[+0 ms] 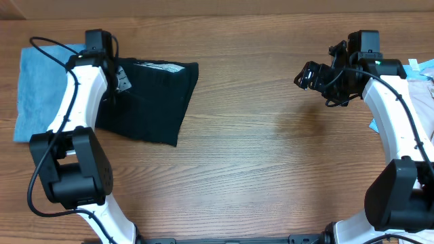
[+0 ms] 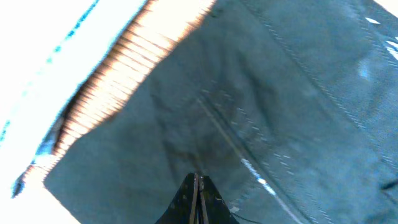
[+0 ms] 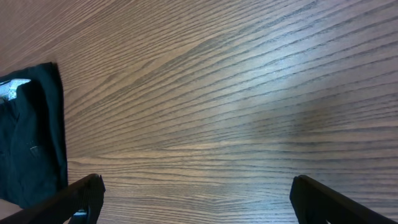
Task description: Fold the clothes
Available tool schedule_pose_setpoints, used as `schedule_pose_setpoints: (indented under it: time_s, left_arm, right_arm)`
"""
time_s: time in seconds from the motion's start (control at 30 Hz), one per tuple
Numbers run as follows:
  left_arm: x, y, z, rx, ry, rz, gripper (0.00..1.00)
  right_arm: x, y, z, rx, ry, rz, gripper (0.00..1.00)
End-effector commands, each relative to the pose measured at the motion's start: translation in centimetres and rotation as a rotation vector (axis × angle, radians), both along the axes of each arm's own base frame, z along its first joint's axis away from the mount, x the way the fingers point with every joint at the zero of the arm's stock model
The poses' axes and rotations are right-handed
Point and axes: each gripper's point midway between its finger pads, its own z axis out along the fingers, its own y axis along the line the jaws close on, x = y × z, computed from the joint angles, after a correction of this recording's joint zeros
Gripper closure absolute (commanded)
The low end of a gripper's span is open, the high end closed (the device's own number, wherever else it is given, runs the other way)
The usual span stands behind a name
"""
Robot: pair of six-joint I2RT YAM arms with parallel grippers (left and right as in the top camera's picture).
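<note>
A black garment point(image 1: 152, 102) lies folded on the wooden table at the left; it fills the left wrist view point(image 2: 280, 112) and shows at the left edge of the right wrist view point(image 3: 31, 143). My left gripper point(image 1: 121, 78) is at the garment's left edge, its fingers point(image 2: 198, 180) pressed together on the black cloth, with creases running to the tips. My right gripper point(image 1: 308, 74) is open and empty point(image 3: 196, 186) above bare table at the far right.
A folded light blue cloth point(image 1: 41, 88) lies at the far left beside the black garment; its edge shows in the left wrist view point(image 2: 37, 62). More light-coloured clothes point(image 1: 422, 68) lie at the right edge. The bare wooden table point(image 1: 271, 156) spans the middle.
</note>
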Motion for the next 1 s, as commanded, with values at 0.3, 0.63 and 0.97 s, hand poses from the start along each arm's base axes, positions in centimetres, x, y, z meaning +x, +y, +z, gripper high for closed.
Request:
schedule_pose_setpoints:
  time_s: [0.3, 0.63, 0.97]
  left_arm:
    - [-3.1, 4.6, -7.6, 0.041, 0.222, 0.136, 0.96]
    - [-9.1, -12.6, -7.1, -0.578, 0.511, -0.061, 0.89]
    - [-0.7, -20.1, 5.5, -0.662, 0.128, -0.534, 0.51]
  right_arm:
    - [0.3, 0.0, 0.3, -0.002, -0.011, -0.004, 0.00]
    - [0.3, 0.0, 0.3, -0.002, -0.011, -0.004, 0.00]
    - [0.3, 0.0, 0.3, -0.002, -0.011, -0.004, 0.00]
